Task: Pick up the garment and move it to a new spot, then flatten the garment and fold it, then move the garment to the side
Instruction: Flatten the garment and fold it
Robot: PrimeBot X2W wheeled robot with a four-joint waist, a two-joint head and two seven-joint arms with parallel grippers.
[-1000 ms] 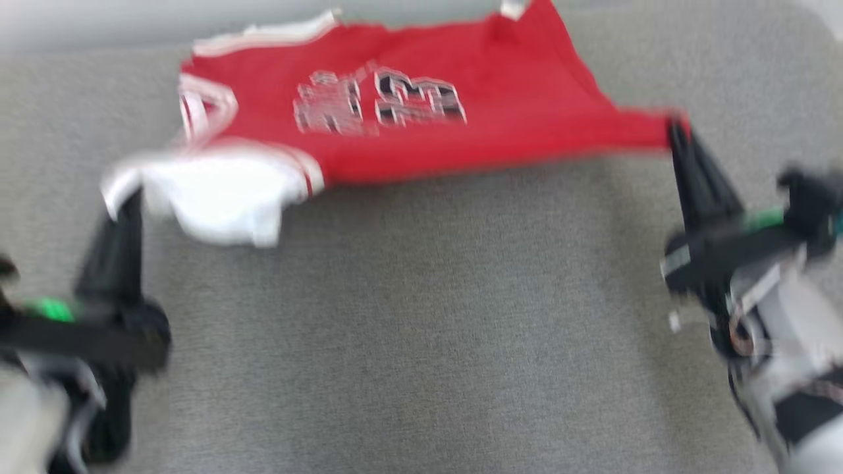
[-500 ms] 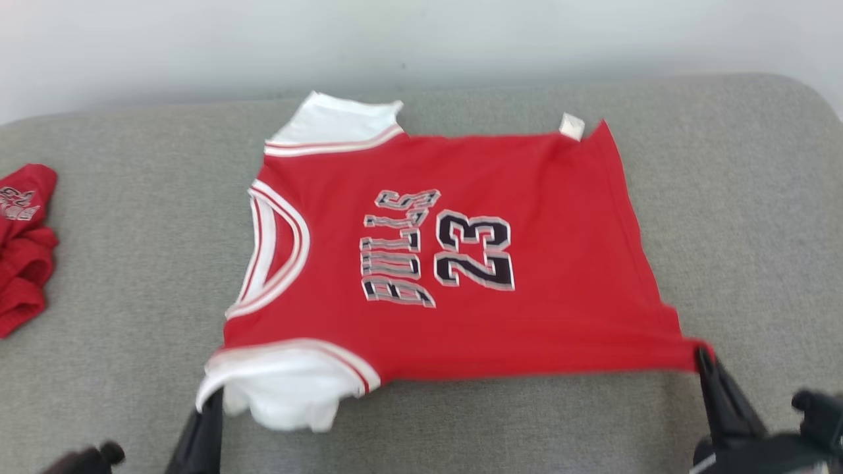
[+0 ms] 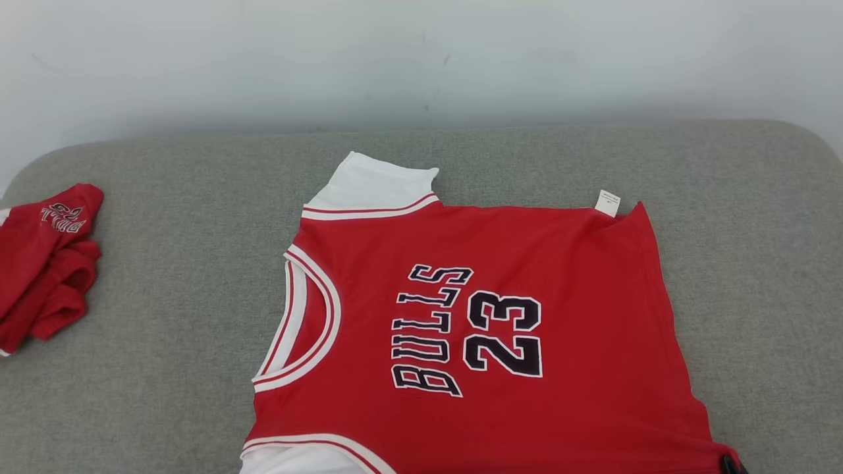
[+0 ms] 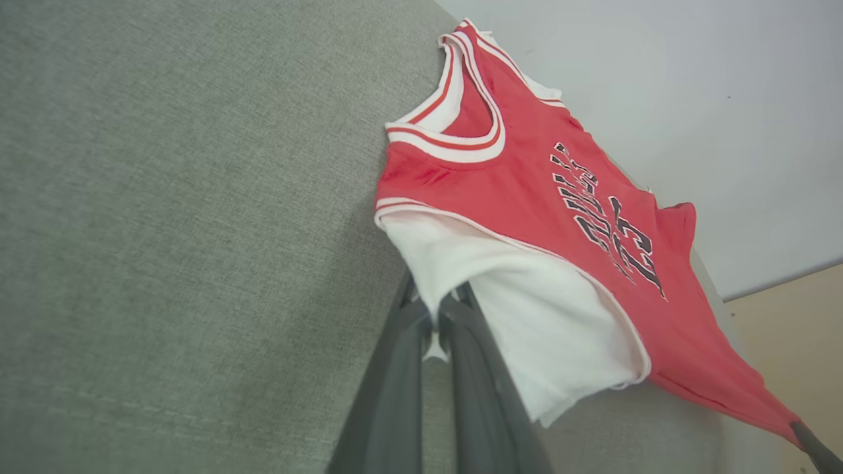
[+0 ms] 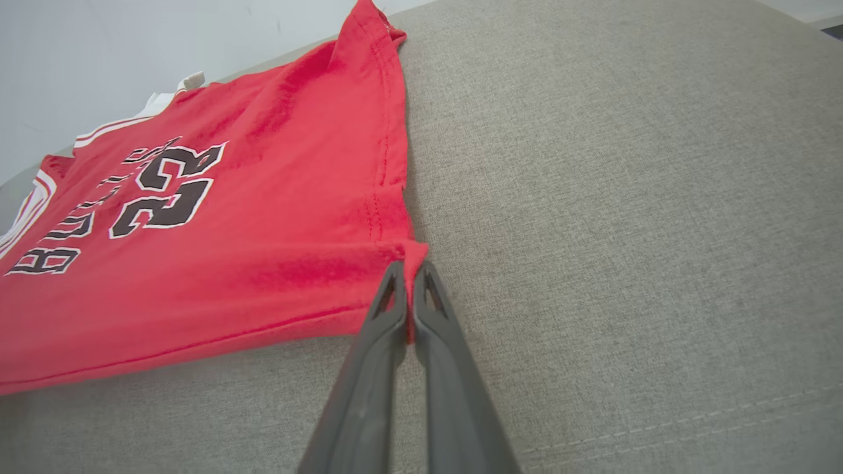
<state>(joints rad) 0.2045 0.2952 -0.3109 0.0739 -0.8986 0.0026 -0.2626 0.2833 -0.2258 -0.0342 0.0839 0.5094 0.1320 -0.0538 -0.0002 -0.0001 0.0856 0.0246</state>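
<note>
right claw (image 5: 409, 283) pinching hem corner | red jersey (image 5: 197, 250) spread flat | grey cushion (image 5: 625, 230)

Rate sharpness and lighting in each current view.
Head view: sharp, evenly lit, jersey lettering crisp; left wrist view: scene tilted, left end effector slightly soft up close; right wrist view: couch weave crisp, no glare.
</note>
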